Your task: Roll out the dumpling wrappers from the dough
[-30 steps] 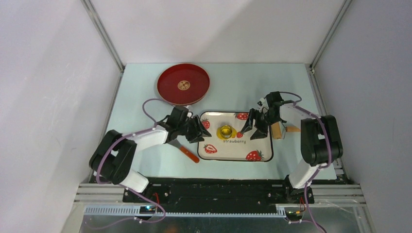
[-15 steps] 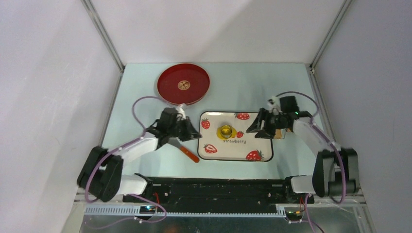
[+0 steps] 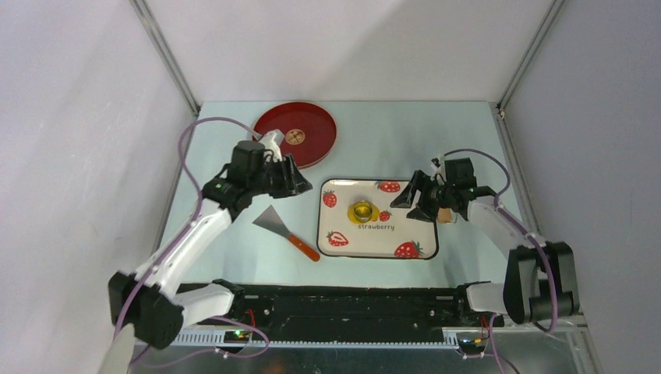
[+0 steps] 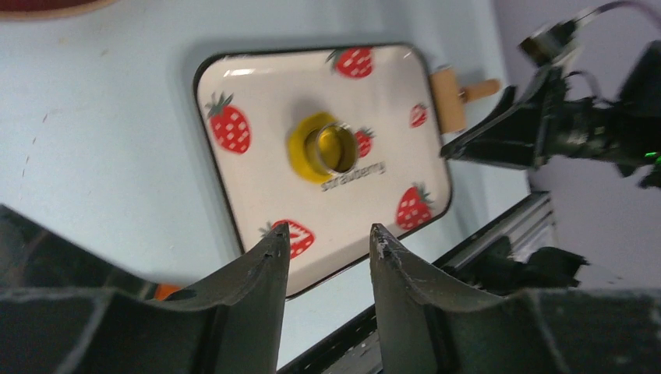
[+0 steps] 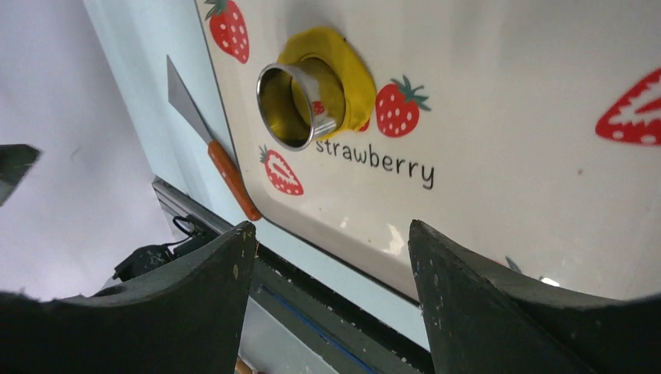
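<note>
Overhead, tray: the strawberry tray (image 3: 374,243) sits mid-table (image 3: 390,132), with the dough (image 3: 371,215) near its centre under the metal ring cutter (image 3: 362,209).
Overhead, arms: my left gripper (image 3: 300,185) hangs between the red plate (image 3: 269,128) and the scraper (image 3: 274,219), just left of the tray. My right gripper (image 3: 405,199) hovers at the tray's right edge, beside the wooden roller (image 3: 445,215).
Overhead, step: freeing the cut round, I judge. I would take the cutter across its rim and lift it straight up and slowly, so the thin sheet neither tears nor rides up with it.
Left wrist, claw: fingers (image 4: 269,249) parted, nothing between them.
Left wrist, dough: a bright yellow collar (image 4: 300,152) shows around the cutter (image 4: 337,148), among the printed strawberries.
Right wrist, claw: jaws wide apart and empty, facing the cutter (image 5: 295,105) from well short of it.
Right wrist, dough: a thin, flat, uneven-edged yellow patch (image 5: 355,78) lies pressed to the tray. It looks soft and smooth. No loose dumpling wrapper shows.
</note>
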`<state>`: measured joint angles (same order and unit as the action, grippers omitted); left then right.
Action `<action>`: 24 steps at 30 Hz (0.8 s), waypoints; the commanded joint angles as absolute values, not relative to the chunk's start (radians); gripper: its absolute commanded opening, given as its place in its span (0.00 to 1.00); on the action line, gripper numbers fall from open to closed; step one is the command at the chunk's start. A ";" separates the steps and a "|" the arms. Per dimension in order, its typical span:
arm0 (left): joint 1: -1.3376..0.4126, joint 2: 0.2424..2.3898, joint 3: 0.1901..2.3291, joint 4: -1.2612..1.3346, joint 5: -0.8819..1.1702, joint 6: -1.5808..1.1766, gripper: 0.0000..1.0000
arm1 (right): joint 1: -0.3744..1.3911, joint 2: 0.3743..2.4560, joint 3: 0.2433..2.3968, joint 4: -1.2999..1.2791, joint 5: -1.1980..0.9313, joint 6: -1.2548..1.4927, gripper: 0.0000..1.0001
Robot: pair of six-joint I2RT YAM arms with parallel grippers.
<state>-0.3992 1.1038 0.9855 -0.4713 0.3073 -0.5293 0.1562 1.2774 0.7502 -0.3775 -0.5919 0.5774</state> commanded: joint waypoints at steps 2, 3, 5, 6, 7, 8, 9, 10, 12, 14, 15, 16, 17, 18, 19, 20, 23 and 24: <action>-0.394 1.188 0.970 -0.502 0.275 -0.483 0.49 | 0.174 1.404 0.837 -0.279 -0.596 0.575 0.76; -0.393 1.187 0.970 -0.500 0.270 -0.485 0.50 | 0.175 1.420 0.846 -0.271 -0.602 0.572 0.76; -0.393 1.185 0.972 -0.496 0.263 -0.493 0.51 | 0.182 1.456 0.856 -0.262 -0.618 0.564 0.76; -0.393 1.187 0.972 -0.491 0.260 -0.496 0.52 | 0.184 1.477 0.859 -0.257 -0.627 0.557 0.76; -0.393 1.189 0.975 -0.488 0.257 -0.502 0.52 | 0.186 1.486 0.866 -0.256 -0.634 0.552 0.76; -0.394 1.197 0.980 -0.481 0.256 -0.507 0.52 | 0.185 1.509 0.870 -0.255 -0.646 0.542 0.76; -0.393 1.202 0.981 -0.477 0.255 -0.510 0.52 | 0.182 1.529 0.877 -0.252 -0.659 0.538 0.76; -0.394 1.214 0.986 -0.473 0.255 -0.513 0.52 | 0.178 1.539 0.882 -0.252 -0.666 0.532 0.76; -0.394 1.232 0.990 -0.464 0.250 -0.515 0.52 | 0.177 1.562 0.892 -0.252 -0.677 0.518 0.76; -0.395 1.253 0.993 -0.456 0.247 -0.515 0.52 | 0.176 1.587 0.906 -0.258 -0.683 0.503 0.76; -0.396 1.259 0.994 -0.452 0.248 -0.517 0.52 | 0.176 1.603 0.915 -0.262 -0.689 0.499 0.76; -0.396 1.269 0.991 -0.441 0.247 -0.520 0.52 | 0.176 1.611 0.918 -0.258 -0.690 0.494 0.76; -0.395 1.276 0.989 -0.435 0.246 -0.521 0.52 | 0.178 1.627 0.924 -0.255 -0.693 0.492 0.76; -0.395 1.279 0.984 -0.425 0.244 -0.523 0.52 | 0.181 1.634 0.926 -0.251 -0.694 0.487 0.76; -0.396 1.285 0.981 -0.417 0.244 -0.524 0.52 | 0.183 1.649 0.932 -0.251 -0.693 0.484 0.76; -0.396 1.288 0.976 -0.403 0.248 -0.524 0.52 | 0.186 1.656 0.935 -0.252 -0.692 0.479 0.76; -0.396 1.314 0.965 -0.371 0.261 -0.527 0.52 | 0.196 1.697 0.946 -0.247 -0.689 0.464 0.76; -0.397 1.321 0.958 -0.348 0.271 -0.531 0.52 | 0.199 1.708 0.950 -0.244 -0.690 0.462 0.75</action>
<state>-0.3969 1.3010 0.9539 -0.4427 0.2634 -0.5228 0.1844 1.6684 0.9089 -0.2760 -0.6720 0.5007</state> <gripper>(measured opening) 0.516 0.758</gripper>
